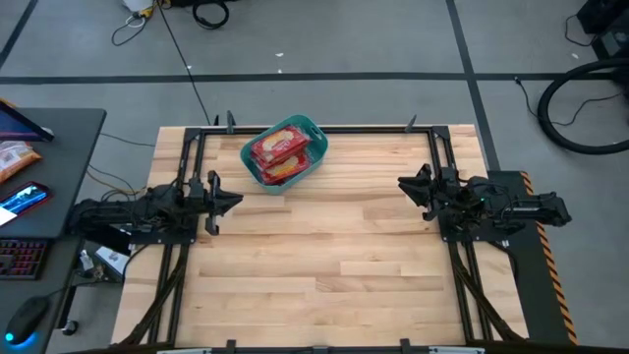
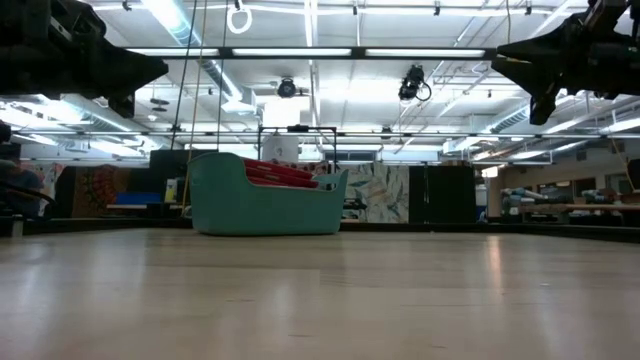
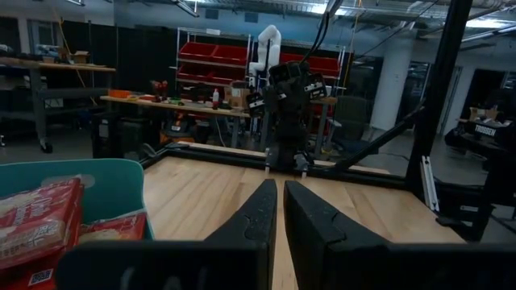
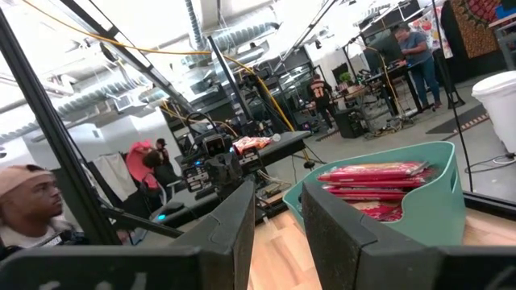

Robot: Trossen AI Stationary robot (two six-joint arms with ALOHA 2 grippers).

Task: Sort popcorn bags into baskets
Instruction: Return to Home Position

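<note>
A teal basket point(image 1: 313, 128) stands on its base at the table's far edge, left of the middle. Several red popcorn bags point(image 1: 278, 147) lie stacked inside it, rising a little above its rim point(image 2: 280, 172). My left gripper point(image 1: 236, 202) hovers at the table's left edge, near of the basket, its fingers point(image 3: 262, 211) almost together and nothing between them. My right gripper point(image 1: 403, 184) hovers at the right edge, pointing toward the basket point(image 4: 435, 201), with a small gap between its fingers and nothing in it. Both are well above the wood.
Black frame rails point(image 1: 324, 128) run along the table's far and side edges. A desk point(image 1: 49, 197) with a keyboard, a phone and a paler orange packet point(image 1: 15, 157) stands left of the table. People point(image 4: 24, 209) show beyond the table. Bare wood point(image 1: 324, 265) lies in the middle and near part.
</note>
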